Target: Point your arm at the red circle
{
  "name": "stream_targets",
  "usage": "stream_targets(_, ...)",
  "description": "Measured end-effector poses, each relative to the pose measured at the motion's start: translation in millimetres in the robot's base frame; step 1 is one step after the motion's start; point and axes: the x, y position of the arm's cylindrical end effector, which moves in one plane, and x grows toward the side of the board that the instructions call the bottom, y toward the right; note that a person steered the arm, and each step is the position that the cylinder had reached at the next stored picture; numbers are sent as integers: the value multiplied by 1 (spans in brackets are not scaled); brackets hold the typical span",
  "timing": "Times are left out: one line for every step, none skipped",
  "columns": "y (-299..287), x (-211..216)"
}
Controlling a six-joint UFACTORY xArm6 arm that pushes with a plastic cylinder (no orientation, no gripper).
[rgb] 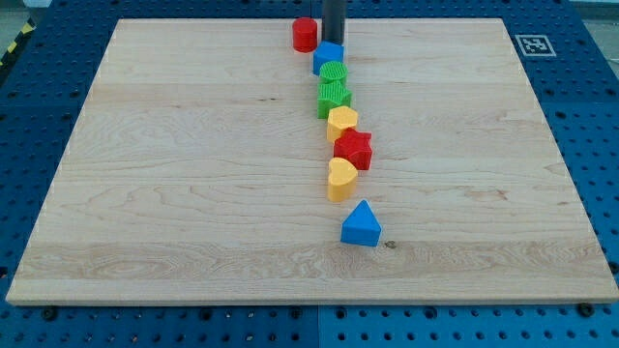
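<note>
- While the red circle (pixel 305 34) sat at the upper centre of the desk (pixel 174 174), my tip (pixel 333 42) stood just to its right.
- Being a plain rod, the tool had nothing to spread or pinch.
- A short move toward the frame's left was needed, I judged.

This looks like a robotics lab. A pale wooden bench (pixel 193 174) lies on a blue perforated base plate (pixel 39 97) with a regular grid of holes. Beyond the bench's top right corner sits a black-and-white fiducial marker (pixel 532 44); beyond its top left corner, yellow-black hazard tape (pixel 14 43).
</note>
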Motion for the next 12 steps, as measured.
stream_targets(47,0)
stream_targets(100,-1)
stream_targets(107,-1)
stream_targets(106,-2)
stream_targets(81,-14)
stream_targets(35,-36)
stream_targets(-10,-49)
stream_targets(-91,-41)
stream_targets(-132,-15)
stream_targets(-135,-14)
stream_targets(-133,-14)
stream_targets(-133,-23)
